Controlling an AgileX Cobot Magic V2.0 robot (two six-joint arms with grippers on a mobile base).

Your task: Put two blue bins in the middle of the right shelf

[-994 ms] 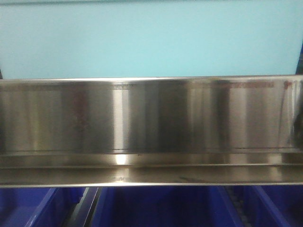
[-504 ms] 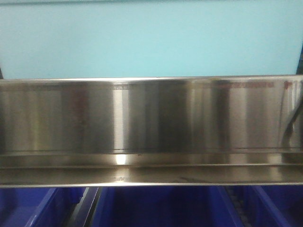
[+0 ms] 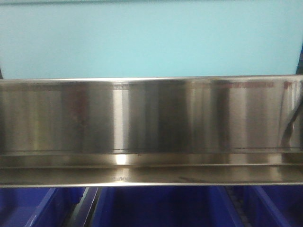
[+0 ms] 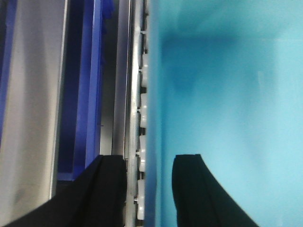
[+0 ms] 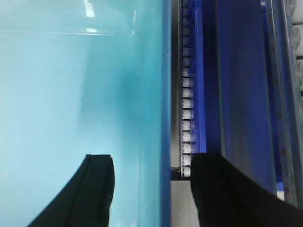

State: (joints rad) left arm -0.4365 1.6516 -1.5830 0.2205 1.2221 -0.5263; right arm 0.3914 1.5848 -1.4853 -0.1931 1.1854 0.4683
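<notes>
my left gripper [image 4: 149,158] stands wide open. its two black fingers [image 4: 106,189] rise from the bottom edge of the frame with nothing clasped between them. in the gap beyond them i see a row of small white rollers [image 4: 142,118] and the rim of a turquoise bin [image 4: 227,94] that fills the right of the frame. my right gripper [image 5: 154,157] is just as open and empty, with the same turquoise filling the left of its frame. whether any finger brushes the bin or the roller rail, i cannot tell.

the turquoise plastic bin fills the top of the front view, above a brushed stainless steel shelf front [image 3: 151,123] that crosses the middle. in each wrist view the bin fills much of the frame.

i judge that no bin is held yet, so the step in hand is getting hold of the first one. to do it well, i should line up on the turquoise rim. i should place one gripper on each side wall at matching height, and close only once a wall sits between the fingers. then i should lift level, so the bin clears the steel lip without catching the rollers.
</notes>
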